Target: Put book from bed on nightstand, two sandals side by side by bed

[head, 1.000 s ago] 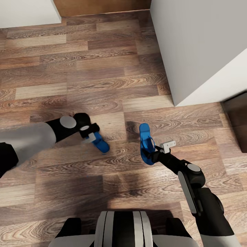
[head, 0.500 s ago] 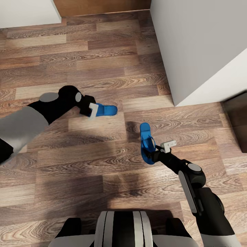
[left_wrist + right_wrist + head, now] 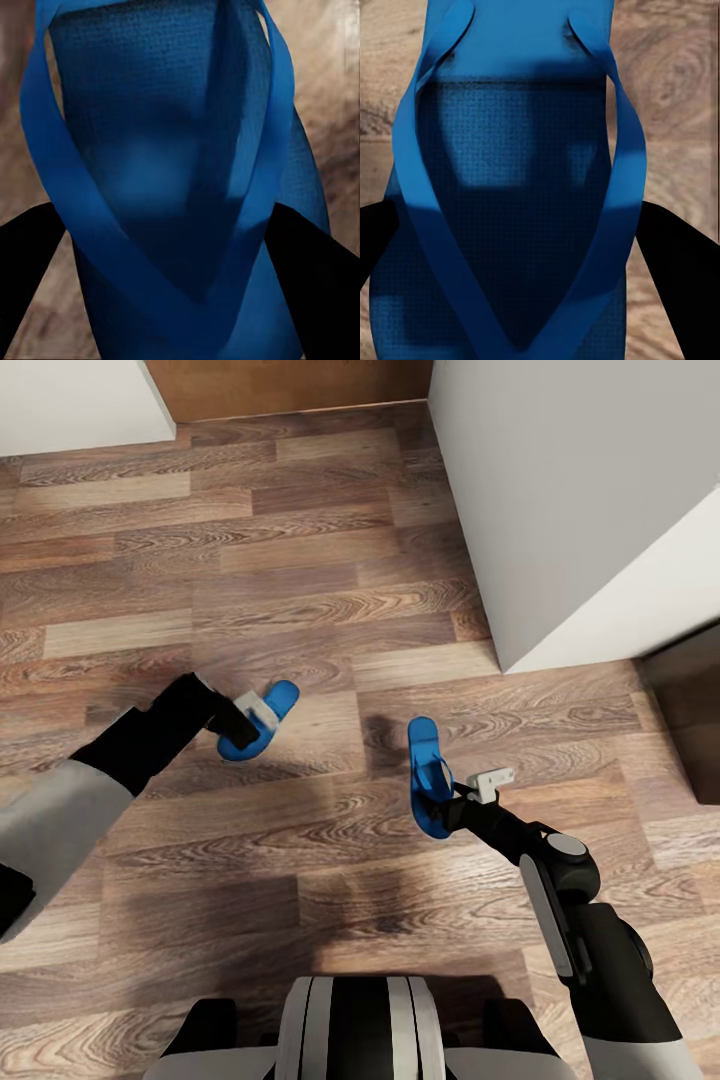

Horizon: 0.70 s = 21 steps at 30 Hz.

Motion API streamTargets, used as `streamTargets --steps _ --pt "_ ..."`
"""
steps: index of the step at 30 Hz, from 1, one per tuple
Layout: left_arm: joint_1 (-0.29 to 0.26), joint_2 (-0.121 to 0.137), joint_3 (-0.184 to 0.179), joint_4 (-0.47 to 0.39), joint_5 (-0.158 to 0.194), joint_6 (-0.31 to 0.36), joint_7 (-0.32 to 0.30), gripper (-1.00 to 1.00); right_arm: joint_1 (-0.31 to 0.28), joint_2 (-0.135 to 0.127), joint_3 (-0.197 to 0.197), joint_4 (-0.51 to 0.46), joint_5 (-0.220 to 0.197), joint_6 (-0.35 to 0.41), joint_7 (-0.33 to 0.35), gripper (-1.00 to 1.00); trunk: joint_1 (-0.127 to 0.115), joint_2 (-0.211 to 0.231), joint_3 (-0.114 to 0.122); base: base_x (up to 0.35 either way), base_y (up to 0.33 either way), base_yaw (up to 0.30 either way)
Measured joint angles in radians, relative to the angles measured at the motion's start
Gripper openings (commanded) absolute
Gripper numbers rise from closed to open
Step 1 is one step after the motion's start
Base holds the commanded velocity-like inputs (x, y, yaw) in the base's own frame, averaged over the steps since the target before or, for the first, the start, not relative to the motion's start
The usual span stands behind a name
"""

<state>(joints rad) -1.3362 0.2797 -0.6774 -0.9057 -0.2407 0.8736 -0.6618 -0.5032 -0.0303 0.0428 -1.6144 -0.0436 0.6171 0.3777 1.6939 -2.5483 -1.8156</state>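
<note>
Sandals are held one to each arm, low over the plank floor (image 3: 300, 600). Nearest, the right sandal (image 3: 428, 777) is clamped at its strapped end by the right gripper (image 3: 447, 807), its length running straight away from the robot; in the right wrist view the dark fingers (image 3: 675, 270) are seen pressed against both edges of the sole (image 3: 517, 187). A little farther and well apart to the left, the left sandal (image 3: 259, 719) is pinched by the left gripper (image 3: 240, 732) and is turned at a slant, so the pair is not yet parallel. In the left wrist view its sole (image 3: 165, 180) is gripped between the black fingers (image 3: 315, 277). Both are judged to be carried this way so that they can be set down together, which calls for the left one to be squared up and brought beside the right. Beyond them a pale grey-white block (image 3: 590, 500) is seen at the right, a corner of the wall. A white wall (image 3: 70, 400) is seen farthest off.
</note>
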Motion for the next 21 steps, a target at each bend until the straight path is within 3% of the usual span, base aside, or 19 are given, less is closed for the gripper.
streamTargets --steps 5,8,15,16,18,19,21 --pt "0.160 0.027 0.193 -0.163 0.070 0.043 0.016 -1.00 0.000 0.000 0.001 0.000 0.000 0.001 0.000 -1.00 0.000 0.000 0.008 0.000 0.000 -0.066" --pt "0.238 0.039 0.270 -0.235 0.108 0.047 0.026 -1.00 0.000 0.000 0.001 0.000 0.000 0.001 0.000 -1.00 0.000 0.000 0.012 0.000 0.000 -0.066" --pt "0.302 0.053 0.343 -0.311 0.173 0.053 0.035 -1.00 0.001 0.000 0.001 0.000 0.000 0.001 0.000 -1.00 0.000 0.000 0.023 0.000 0.000 -0.066" --pt "0.311 0.061 0.352 -0.337 0.217 0.055 0.037 -1.00 0.001 0.001 0.002 0.000 -0.001 0.001 0.000 -1.00 0.000 0.000 0.024 0.000 0.000 -0.065" --pt "0.317 0.065 0.354 -0.368 0.240 0.058 0.037 -1.00 0.000 0.001 0.003 0.000 0.000 0.002 0.000 -1.00 0.000 0.000 0.027 0.000 0.000 -0.059" --pt "0.325 0.068 0.358 -0.416 0.258 0.077 0.043 -1.00 0.000 0.002 0.005 0.000 -0.001 0.003 -0.001 -1.00 0.000 0.000 0.029 0.000 0.000 -0.033" --pt "0.344 0.066 0.371 -0.492 0.261 0.136 0.093 -1.00 -0.001 0.010 0.008 0.000 0.000 0.005 -0.002 -1.00 0.000 0.000 0.032 0.000 0.000 -0.024"
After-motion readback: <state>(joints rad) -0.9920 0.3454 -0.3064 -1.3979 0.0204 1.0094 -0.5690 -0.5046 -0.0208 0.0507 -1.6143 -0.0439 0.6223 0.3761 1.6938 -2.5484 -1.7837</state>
